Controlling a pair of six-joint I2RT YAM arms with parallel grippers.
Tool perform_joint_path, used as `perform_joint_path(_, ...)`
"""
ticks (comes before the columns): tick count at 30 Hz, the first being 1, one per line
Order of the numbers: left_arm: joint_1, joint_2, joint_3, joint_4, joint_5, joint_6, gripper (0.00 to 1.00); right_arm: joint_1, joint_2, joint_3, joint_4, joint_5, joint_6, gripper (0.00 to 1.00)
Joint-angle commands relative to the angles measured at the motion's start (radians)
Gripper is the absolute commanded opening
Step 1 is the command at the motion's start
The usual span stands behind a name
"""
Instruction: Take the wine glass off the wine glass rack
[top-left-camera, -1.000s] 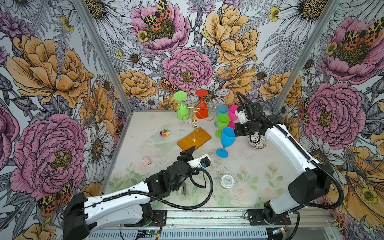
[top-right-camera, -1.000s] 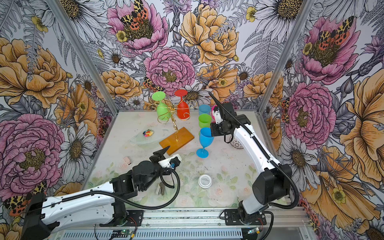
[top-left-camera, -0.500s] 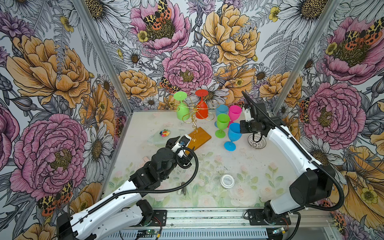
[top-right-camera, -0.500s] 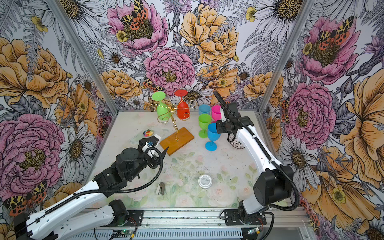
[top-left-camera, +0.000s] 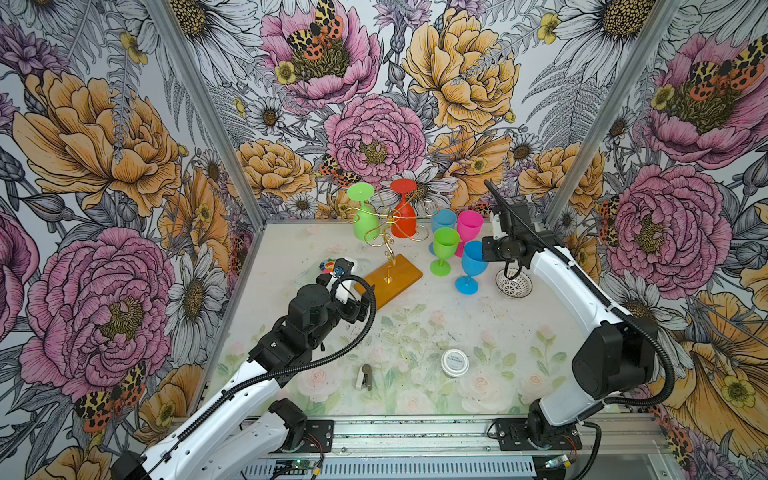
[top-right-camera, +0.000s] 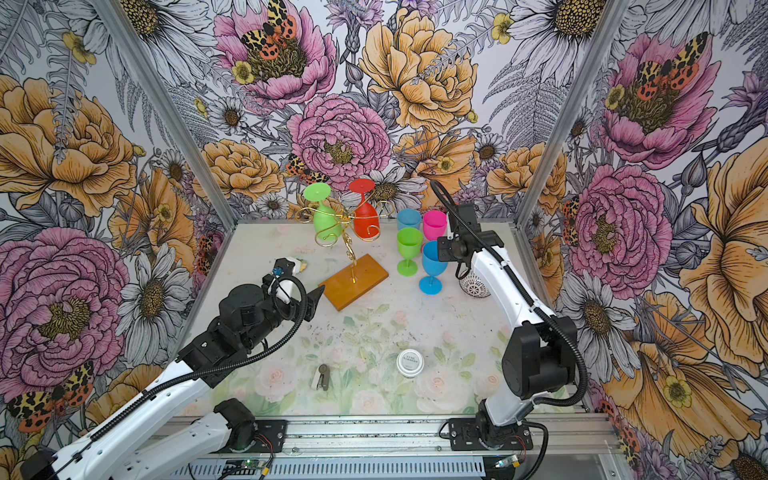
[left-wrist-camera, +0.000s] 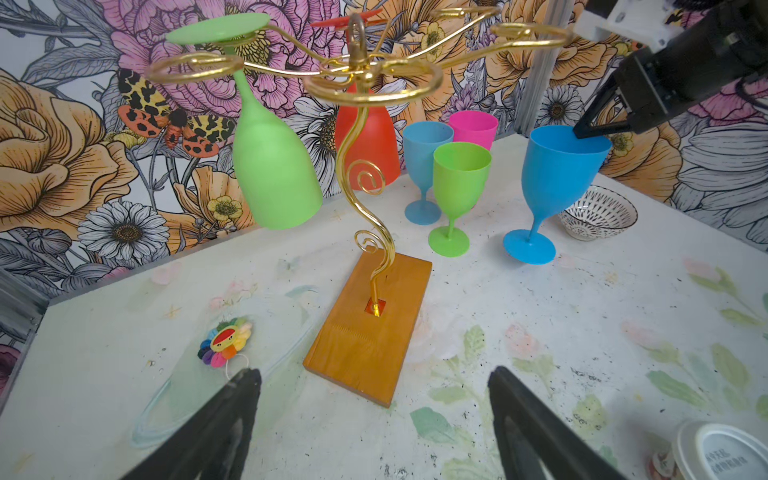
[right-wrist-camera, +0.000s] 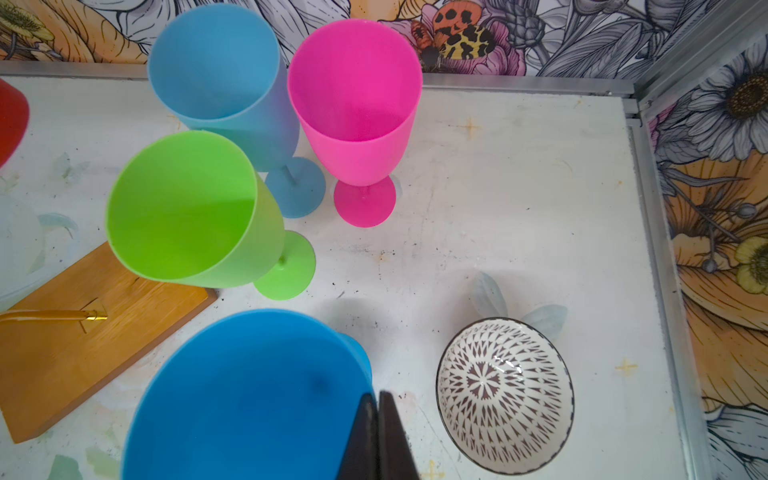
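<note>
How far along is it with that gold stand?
Seemingly done: the light blue glass, pink glass and standing green glass are on the table. In hand: the right gripper pinches the bright blue glass. Remaining: the hanging green glass and red glass on the wine glass rack, faced by the open left gripper.

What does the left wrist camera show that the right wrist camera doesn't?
Left wrist only: the hanging green wine glass, the rack's gold scroll arms, a flower charm, a white lidded jar and the open left tool. Right wrist only: little beyond the pink wine glass's foot. Both: the rack's wooden base, the upright green glass, the patterned bowl, and the right tool pinched shut on the tilted blue wine glass's rim.
</note>
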Motion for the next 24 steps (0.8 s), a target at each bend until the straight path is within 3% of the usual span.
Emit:
perform_joint_path(1,0.034,-0.008,0.020,0.008,0.043,-0.055,0.89,-0.018,0.025,0.042,0.061,0.016,0.001,0.00)
perform_joint_path(15,0.180,-0.015,0.013,0.035,0.067,-0.118,0.91,-0.054,0.104,0.062,0.159,-0.007,-0.003,0.00)
perform_joint_path(24,0.223,-0.016,0.013,0.039,0.089,-0.130,0.91,-0.055,0.162,0.106,0.183,-0.015,-0.012,0.00)
